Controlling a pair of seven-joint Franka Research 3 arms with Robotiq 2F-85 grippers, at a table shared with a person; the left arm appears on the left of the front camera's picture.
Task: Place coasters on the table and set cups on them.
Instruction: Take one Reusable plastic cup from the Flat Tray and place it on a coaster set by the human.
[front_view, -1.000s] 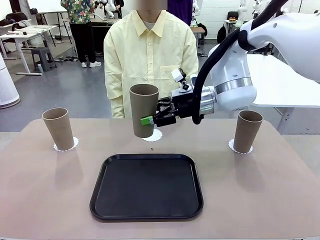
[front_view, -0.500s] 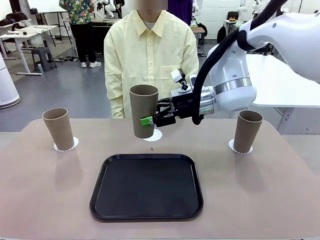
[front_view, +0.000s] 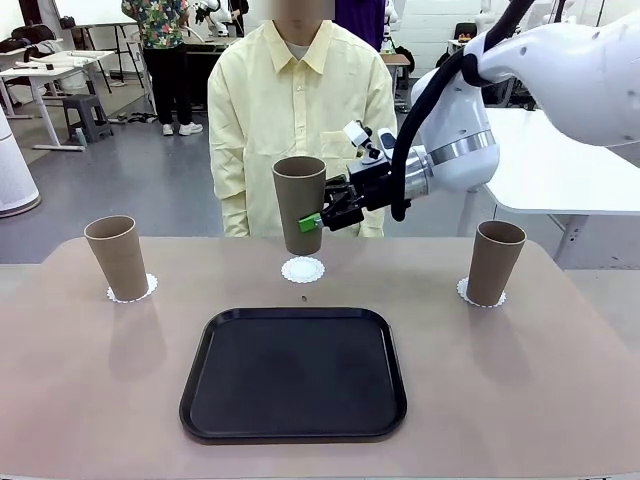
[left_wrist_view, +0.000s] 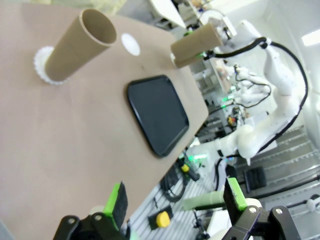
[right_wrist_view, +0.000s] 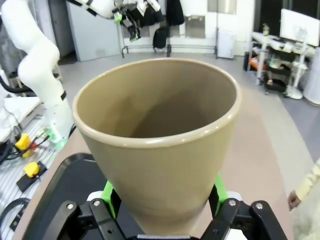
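Clamped between the green pads of the right gripper (front_view: 318, 221): a tall tapered matte taupe held cup (front_view: 300, 203), handleless, wider at the rim, upright and lifted clear of the beige table (front_view: 100, 400); seen from the right wrist as a smooth hollow cone, pads pressed on both sides of its lower wall. Directly beneath the held cup, bare and untouched: the middle coaster (front_view: 303, 269), a thin round white paper doily with a scalloped lacy edge. Right arm reaching in from the right, forearm roughly level, wrist turned so the fingers point sideways across the far edge of the table, just in front of the person in a pale yellow shirt (front_view: 300, 110). Well off to the gripper's left side: the left cup (front_view: 118, 257) standing on the left coaster (front_view: 132, 291); behind the wrist, toward the arm's base: the right cup (front_view: 495, 262) on the right coaster (front_view: 480, 295). Nearer than the middle coaster: a black tray (front_view: 293, 373), square with rounded corners and a raised rim. Left gripper (left_wrist_view: 172, 205) spread wide, holding nothing, hanging above the table edge.
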